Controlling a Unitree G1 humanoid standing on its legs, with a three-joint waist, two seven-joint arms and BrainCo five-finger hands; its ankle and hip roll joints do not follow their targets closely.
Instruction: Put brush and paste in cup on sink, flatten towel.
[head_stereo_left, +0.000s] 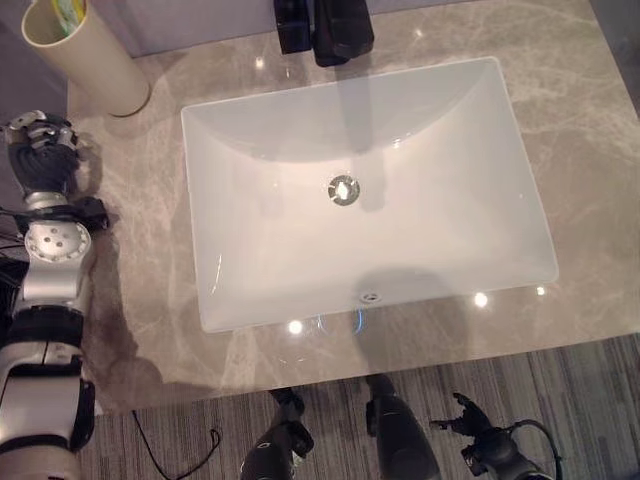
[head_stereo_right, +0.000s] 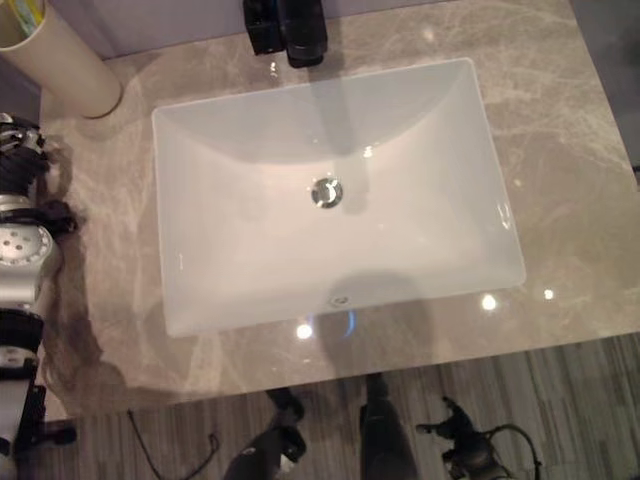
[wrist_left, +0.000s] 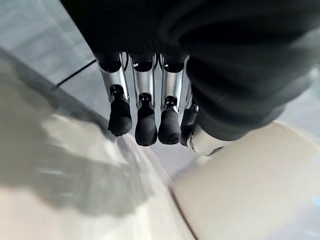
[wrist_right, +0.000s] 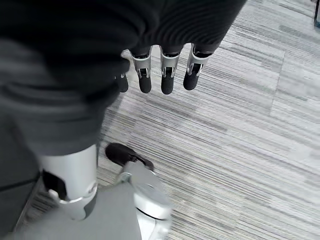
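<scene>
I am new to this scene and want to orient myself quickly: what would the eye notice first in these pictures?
First comes the white rectangular sink, sunk in the middle of the marbled counter, with a black faucet at its far edge. At the counter's far left corner stands a cream cup with something coloured inside. The left hand hovers just near of that cup, fingers curled, while the right hand hangs open over the striped floor.

You've got one cream cup just ahead of the left hand, with something yellow-green poking out of it, too small to make out. One white sink basin sits off to that hand's right, with one drain in the middle. One black tap stands at the basin's far edge. One marble counter holds all of it.
</scene>
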